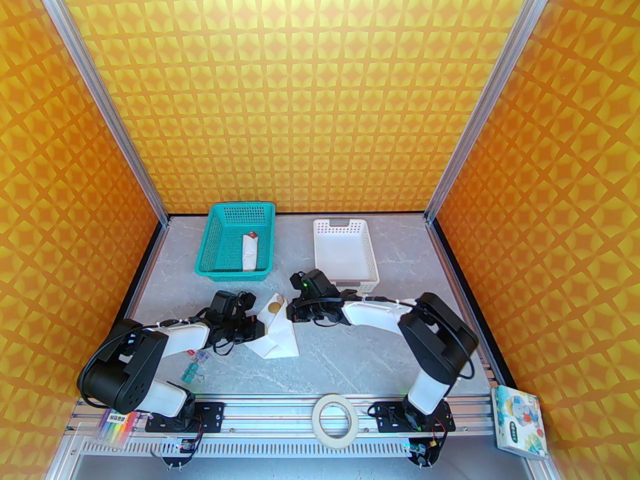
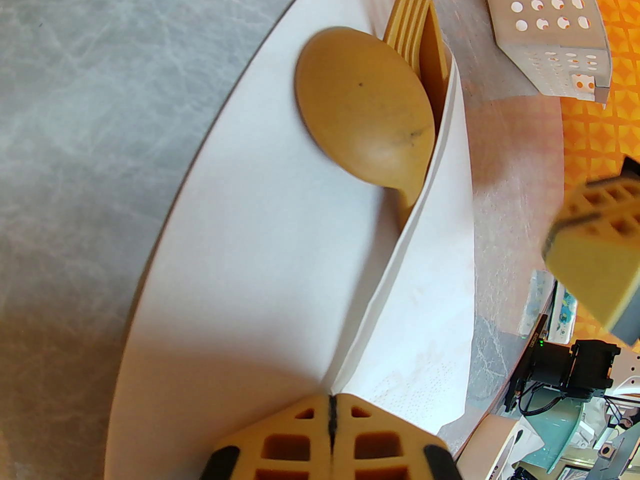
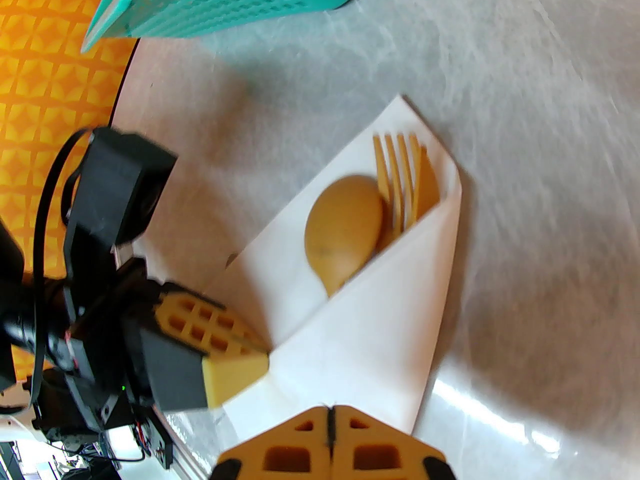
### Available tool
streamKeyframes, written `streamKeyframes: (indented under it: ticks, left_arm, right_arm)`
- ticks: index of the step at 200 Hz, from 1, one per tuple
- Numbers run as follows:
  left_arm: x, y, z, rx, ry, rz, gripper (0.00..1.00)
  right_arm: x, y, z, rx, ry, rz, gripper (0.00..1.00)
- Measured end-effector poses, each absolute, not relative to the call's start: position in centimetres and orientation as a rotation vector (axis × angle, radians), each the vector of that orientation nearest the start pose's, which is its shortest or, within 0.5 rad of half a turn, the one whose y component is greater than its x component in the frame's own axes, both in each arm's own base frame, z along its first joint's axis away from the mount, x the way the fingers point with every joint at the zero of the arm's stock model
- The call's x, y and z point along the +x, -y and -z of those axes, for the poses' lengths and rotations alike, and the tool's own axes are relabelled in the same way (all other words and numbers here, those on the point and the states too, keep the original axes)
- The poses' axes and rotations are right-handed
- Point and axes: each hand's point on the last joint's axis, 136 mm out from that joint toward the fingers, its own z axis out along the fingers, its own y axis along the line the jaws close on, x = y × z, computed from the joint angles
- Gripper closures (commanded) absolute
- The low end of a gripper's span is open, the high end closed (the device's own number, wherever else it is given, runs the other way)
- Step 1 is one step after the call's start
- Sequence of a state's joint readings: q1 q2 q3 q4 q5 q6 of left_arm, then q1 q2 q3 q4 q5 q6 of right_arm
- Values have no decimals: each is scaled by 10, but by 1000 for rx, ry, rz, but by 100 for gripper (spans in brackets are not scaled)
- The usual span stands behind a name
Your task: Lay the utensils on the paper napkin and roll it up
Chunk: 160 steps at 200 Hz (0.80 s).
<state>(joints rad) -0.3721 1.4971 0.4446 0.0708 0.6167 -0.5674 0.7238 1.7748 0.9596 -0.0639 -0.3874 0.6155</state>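
Observation:
The paper napkin [image 1: 277, 340] lies in the middle of the table, one flap folded over the utensils. A tan spoon [image 2: 365, 113] and a fork [image 2: 410, 18] lie side by side in the fold, their heads sticking out at the far end. The spoon bowl [image 1: 274, 308] shows from above. My left gripper [image 2: 331, 408] is shut on the napkin [image 2: 250, 268] where the crease ends. My right gripper [image 3: 330, 413] is shut, hovering at the napkin's [image 3: 390, 328] right edge with nothing visibly between its fingers. The spoon [image 3: 342, 228] and fork [image 3: 400, 173] lie ahead of it.
A teal basket [image 1: 215, 248] at the back left holds a white roll with a red-brown tip [image 1: 249, 253]. A white basket [image 1: 370, 258] stands at the back right. Binder clips [image 1: 192, 368] lie by the left arm. A tape roll [image 1: 336, 418] sits on the front rail.

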Motion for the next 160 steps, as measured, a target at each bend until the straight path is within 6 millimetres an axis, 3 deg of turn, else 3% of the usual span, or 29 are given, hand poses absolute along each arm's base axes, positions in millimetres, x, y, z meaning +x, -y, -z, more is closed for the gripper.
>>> streamKeyframes:
  ticks: [85,160]
  left_arm:
    - [237,199,-16,-5,-2687,1125,100]
    - [237,199,-16,-4,-2687,1124,100]
  right_arm:
    - [282,-331,-29,-309,-2706,-959,100]
    - [285,-318,-20,-300,-2738,-904,100]
